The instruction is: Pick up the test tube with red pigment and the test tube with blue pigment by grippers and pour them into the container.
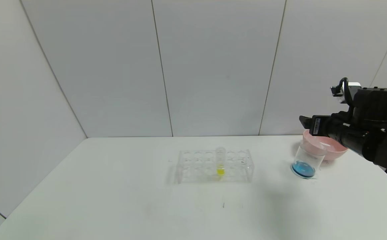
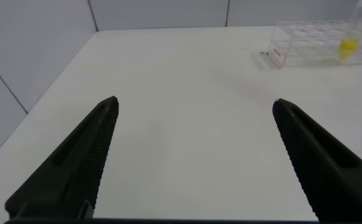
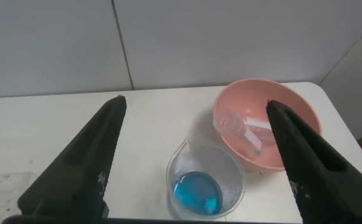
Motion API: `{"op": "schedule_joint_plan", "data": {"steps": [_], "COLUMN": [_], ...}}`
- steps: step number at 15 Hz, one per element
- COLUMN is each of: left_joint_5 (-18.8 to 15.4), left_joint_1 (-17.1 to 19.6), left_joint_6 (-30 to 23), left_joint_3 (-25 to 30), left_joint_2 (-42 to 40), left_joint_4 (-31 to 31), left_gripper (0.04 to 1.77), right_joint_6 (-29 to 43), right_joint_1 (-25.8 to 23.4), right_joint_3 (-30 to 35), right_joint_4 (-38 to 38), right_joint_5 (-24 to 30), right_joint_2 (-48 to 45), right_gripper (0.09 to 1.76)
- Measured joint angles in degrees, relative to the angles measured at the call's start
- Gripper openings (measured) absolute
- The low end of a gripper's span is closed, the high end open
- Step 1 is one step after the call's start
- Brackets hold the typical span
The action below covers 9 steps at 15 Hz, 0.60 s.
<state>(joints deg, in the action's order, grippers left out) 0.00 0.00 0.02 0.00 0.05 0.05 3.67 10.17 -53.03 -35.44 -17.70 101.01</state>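
The container (image 1: 306, 159) stands on the tabletop (image 1: 113, 186), touching the pink bowl (image 1: 330, 148), with blue liquid inside. The right pincer (image 3: 193, 109) hangs above it, spread apart and empty. Only the right wrist view shows clear tubes (image 3: 246, 127) lying in the bowl. The left pincer (image 2: 194, 107) is also spread apart, far from the container.

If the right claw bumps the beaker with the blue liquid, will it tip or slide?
Probably slide rather than tip: the beaker is wide and squat, with blue liquid low at its base. It looks light and smooth on the table. It stands beside the pink bowl, which might stop it.
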Motion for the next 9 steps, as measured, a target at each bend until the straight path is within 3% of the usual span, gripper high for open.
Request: {"op": "schedule_joint_plan", "data": {"steps": [9], "left_joint_5": [0.0], "left_joint_1": [0.0], "left_joint_6": [0.0], "left_joint_3": [0.0], "left_joint_2": [0.0], "left_joint_4": [0.0], "left_gripper": [1.76], "right_joint_6": [-2.1], "right_joint_1": [-0.5], "right_joint_3": [13.4], "right_joint_4": [3.4], "right_joint_5": [5.1], "right_joint_2": [-26.3], "right_gripper": [1.68]}}
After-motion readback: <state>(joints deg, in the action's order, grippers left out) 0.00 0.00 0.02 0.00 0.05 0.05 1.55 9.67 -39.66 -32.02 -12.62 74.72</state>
